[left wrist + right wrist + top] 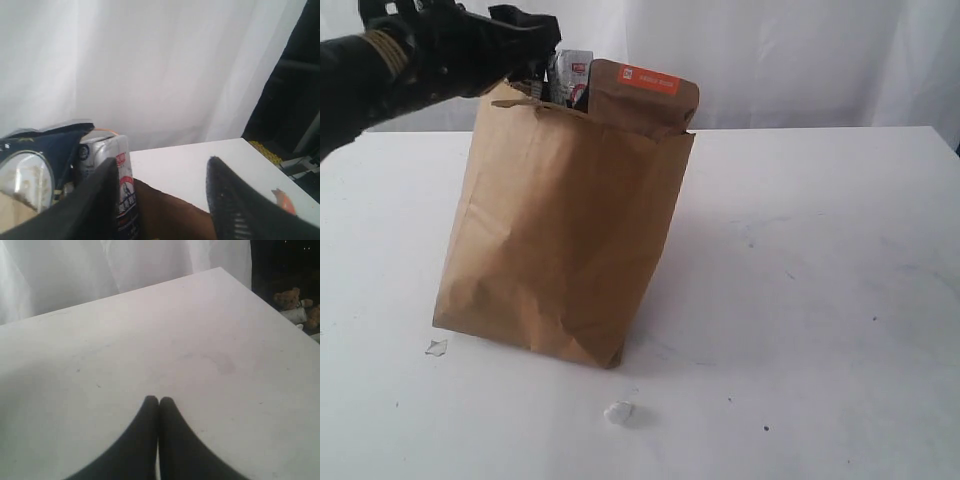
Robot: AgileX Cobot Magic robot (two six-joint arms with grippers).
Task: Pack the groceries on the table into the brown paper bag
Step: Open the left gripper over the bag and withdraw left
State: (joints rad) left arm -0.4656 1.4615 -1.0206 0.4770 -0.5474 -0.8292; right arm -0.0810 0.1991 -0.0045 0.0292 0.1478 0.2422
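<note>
**A:** How is the left arm posed?

**B:** The left arm [390,60] reaches in from the upper left of the exterior view, stretched nearly level. The left gripper [164,162] is at the mouth of the brown paper bag [560,230]. Its jaws stand apart with nothing clamped (table [190,155] and curtain [150,65] show through the gap).

**A:** And the right one?

**B:** The right gripper [158,401] hangs over bare tabletop, its fingers pressed together and holding nothing.

**A:** What's around the bag?

**B:** Nearest the camera, a small white pebble-like bit [618,412] lies on the table. A pale scrap [437,347] lies near the bag's lower left corner. The bag stands behind them, upright and creased. The orange-labelled brown pouch [645,95] pokes out of its top, with a silver-white, red-printed packet to its left. In the left wrist view one finger [95,205] is just beside that packet. The pouch shows between the two fingers, and a dark packet [55,145] lies at the left edge.
</note>
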